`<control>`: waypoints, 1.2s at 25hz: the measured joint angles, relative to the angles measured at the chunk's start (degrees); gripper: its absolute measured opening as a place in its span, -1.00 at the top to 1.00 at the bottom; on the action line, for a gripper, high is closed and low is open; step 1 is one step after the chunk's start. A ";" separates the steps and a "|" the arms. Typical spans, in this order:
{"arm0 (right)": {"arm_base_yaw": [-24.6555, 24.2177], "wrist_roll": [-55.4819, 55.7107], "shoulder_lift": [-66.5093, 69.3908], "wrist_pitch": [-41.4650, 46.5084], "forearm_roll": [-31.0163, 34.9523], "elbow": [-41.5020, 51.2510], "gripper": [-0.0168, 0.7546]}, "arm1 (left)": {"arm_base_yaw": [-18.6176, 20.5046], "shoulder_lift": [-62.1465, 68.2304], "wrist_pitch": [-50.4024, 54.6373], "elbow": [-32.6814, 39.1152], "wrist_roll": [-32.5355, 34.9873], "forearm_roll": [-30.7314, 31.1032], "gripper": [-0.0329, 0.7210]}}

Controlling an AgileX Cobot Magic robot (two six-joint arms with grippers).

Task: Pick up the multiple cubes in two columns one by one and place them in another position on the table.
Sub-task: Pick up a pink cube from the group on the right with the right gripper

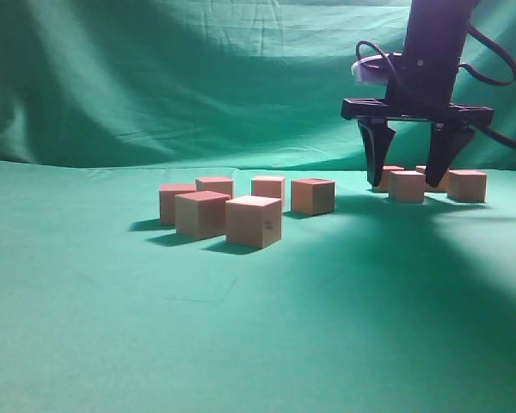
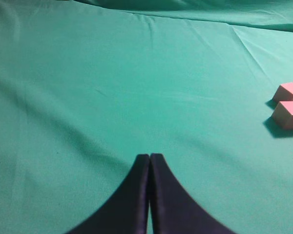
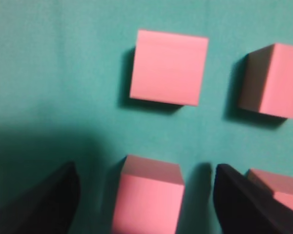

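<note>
Several pink-tan cubes (image 1: 254,220) stand in a two-column cluster left of centre on the green table (image 1: 241,344). A second group of cubes (image 1: 467,185) sits at the back right. My right gripper (image 1: 407,181) hangs over that group, open, its fingers straddling one cube (image 1: 406,186). In the right wrist view this cube (image 3: 149,195) lies between the jaws of the right gripper (image 3: 147,170), with a gap on each side. My left gripper (image 2: 150,156) is shut on nothing, low over bare cloth. Two cubes (image 2: 288,114) show at its far right.
Other cubes (image 3: 168,67) (image 3: 276,80) lie close ahead of the straddled one, and another (image 3: 278,187) sits right behind the right finger. A draped green backdrop (image 1: 198,77) closes the far side. Bare cloth fills the front of the table.
</note>
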 joint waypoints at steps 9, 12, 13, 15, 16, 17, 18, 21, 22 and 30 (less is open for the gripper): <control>0.00 0.00 0.03 0.11 0.00 0.00 0.25 | 0.00 0.00 0.00 0.00 0.00 0.00 0.91; 0.00 0.00 0.13 1.60 0.00 -0.76 0.25 | 0.00 0.00 0.00 0.00 0.00 0.00 0.91; 0.00 0.00 0.13 2.99 0.00 -1.62 0.25 | 0.00 0.00 0.00 0.00 0.00 0.00 0.91; 0.00 0.00 0.13 6.58 0.20 -4.44 0.25 | 0.00 0.00 0.00 0.00 0.00 0.00 0.91; 0.00 -0.12 0.13 8.90 0.49 -5.90 0.25 | 0.00 0.00 0.00 0.00 0.00 0.00 0.91; 0.00 -0.73 -0.01 10.62 1.17 -7.46 0.25 | 0.00 0.00 0.00 0.00 0.00 0.00 0.91; 0.00 -1.43 -0.50 11.34 2.27 -8.40 0.25 | 0.00 0.00 0.00 0.00 0.00 0.00 0.91; 0.00 -2.93 -5.13 12.34 6.28 -7.27 0.25 | 0.00 0.00 0.00 0.00 0.00 0.00 0.91; 0.00 -3.57 -7.07 12.44 7.32 -5.79 0.25 | 0.00 0.00 0.00 0.00 0.00 0.00 0.91; 2.54 -3.96 -26.82 10.57 8.15 18.44 0.25 | 0.00 0.00 0.00 0.00 0.00 0.00 0.91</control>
